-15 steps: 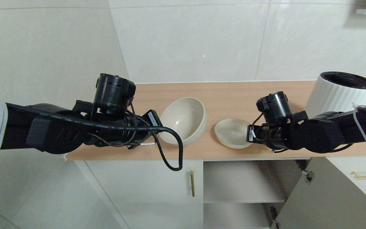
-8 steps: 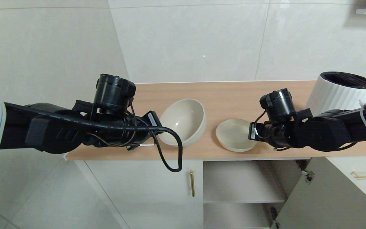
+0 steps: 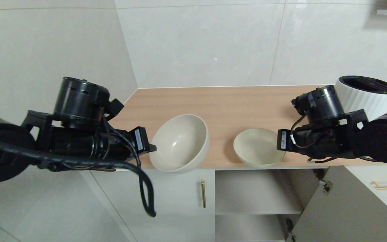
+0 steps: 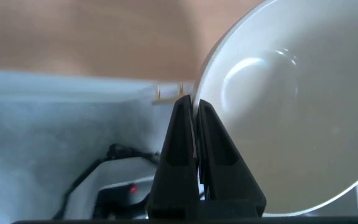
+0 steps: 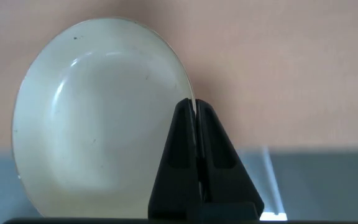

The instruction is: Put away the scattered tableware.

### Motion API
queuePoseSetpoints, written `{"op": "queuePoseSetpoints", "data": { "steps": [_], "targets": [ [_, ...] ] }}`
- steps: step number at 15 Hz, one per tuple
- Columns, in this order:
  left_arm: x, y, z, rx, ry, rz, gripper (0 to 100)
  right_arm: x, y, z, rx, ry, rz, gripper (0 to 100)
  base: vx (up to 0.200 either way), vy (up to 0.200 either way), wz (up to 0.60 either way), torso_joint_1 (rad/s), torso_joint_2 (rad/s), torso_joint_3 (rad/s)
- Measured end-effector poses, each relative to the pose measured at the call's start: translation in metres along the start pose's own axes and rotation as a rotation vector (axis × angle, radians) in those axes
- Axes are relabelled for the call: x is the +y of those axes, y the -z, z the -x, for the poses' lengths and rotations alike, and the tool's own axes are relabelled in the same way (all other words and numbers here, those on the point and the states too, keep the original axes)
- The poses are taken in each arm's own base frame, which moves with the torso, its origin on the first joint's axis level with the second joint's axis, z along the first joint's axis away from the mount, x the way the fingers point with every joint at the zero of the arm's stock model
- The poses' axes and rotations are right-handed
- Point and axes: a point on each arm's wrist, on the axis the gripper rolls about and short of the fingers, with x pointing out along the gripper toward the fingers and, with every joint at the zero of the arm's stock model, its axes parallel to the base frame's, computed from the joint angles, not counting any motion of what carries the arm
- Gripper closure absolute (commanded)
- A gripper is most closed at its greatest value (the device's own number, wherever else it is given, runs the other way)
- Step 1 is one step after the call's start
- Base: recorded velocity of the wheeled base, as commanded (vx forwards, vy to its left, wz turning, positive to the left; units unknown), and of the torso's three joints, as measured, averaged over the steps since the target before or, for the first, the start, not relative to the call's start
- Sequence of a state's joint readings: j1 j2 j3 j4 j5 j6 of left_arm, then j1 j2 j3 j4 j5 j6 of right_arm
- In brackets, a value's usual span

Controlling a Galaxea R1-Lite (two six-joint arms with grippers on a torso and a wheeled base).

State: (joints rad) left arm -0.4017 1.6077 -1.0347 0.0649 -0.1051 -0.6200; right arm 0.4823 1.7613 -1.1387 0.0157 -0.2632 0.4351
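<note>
Left gripper: jaws closed to a thin slit on the rim of the large bowl, one finger inside the wall and one outside. The cream bowl hangs tilted, its mouth turned up and toward the near side, its underside past the near edge of the wooden counter.

Right gripper: jaws likewise pinched on the right-hand rim of the small bowl, a shallow, pale dish held nearly level at the counter's near edge, to the right of the large bowl and apart from it.

Below the small bowl is the open cabinet, with its upper shelf bare and the cabinet door swung out to the right. A ribbed white container stands on the counter at far right, just behind the right wrist.

Step in hand, as judged: carrying both bowls off the counter and down to the shelves. Each is held by a rim pinch only — a grip that lets a heavy bowl pivot — so the descent should be slow, with the wrists kept steady. The small bowl sits nearer the opening and should probably go in first, low under the counter's lip and clear of the door. The large bowl needs levelling before it is set down — and the two must not knock together.
</note>
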Motion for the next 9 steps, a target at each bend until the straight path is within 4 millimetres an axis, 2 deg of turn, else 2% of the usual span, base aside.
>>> {"op": "queuePoseSetpoints", "data": {
  "steps": [3,7,9],
  "targets": [
    [0.007,0.011,0.027,0.026,0.079,-0.047,100,-0.012,0.004,0.032,0.095,-0.084,0.003,100,0.000,0.000,0.00,0.000,0.00,0.000],
    [0.011,0.017,0.036,0.023,0.079,-0.060,100,-0.022,0.004,0.056,0.146,-0.143,0.023,100,0.000,0.000,0.00,0.000,0.00,0.000],
    [0.011,0.017,0.036,0.025,0.079,-0.060,100,-0.023,0.003,0.059,0.137,-0.145,0.024,100,-0.200,0.000,0.00,0.000,0.00,0.002]
  ]
}}
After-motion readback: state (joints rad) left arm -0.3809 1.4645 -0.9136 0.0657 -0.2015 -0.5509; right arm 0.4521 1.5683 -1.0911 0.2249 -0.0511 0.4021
